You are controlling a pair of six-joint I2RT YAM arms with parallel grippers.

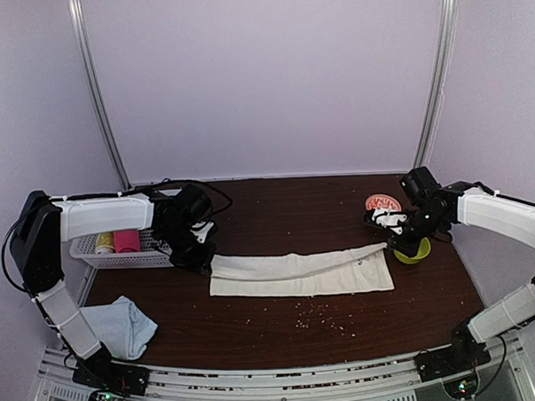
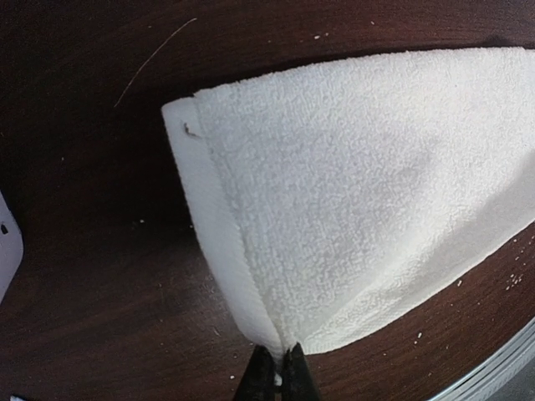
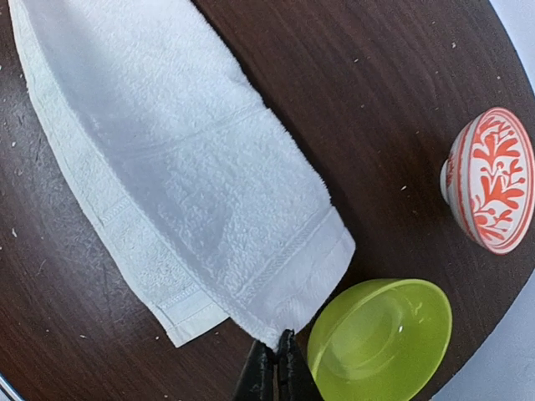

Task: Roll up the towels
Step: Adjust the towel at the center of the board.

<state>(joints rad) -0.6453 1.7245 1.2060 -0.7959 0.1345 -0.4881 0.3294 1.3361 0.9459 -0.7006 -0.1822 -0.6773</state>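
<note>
Left tool (image 2: 276, 357) and right tool (image 3: 274, 344) pinch cream towel (image 1: 302, 274) corners.

The cream-white towel (image 1: 299, 273) is a long, narrow strip of terry cloth with hemmed ends, folded lengthwise so that its layers lie a little offset. It stretches across the dark surface (image 1: 286, 209) with two corners held up off it, starting just right of the white basket (image 1: 137, 259) and running straight away from it to the right. The pale blue towel (image 1: 122, 325) lies unrolled in a loose, crumpled heap in front of the basket, apart from the cream-white one.
</note>
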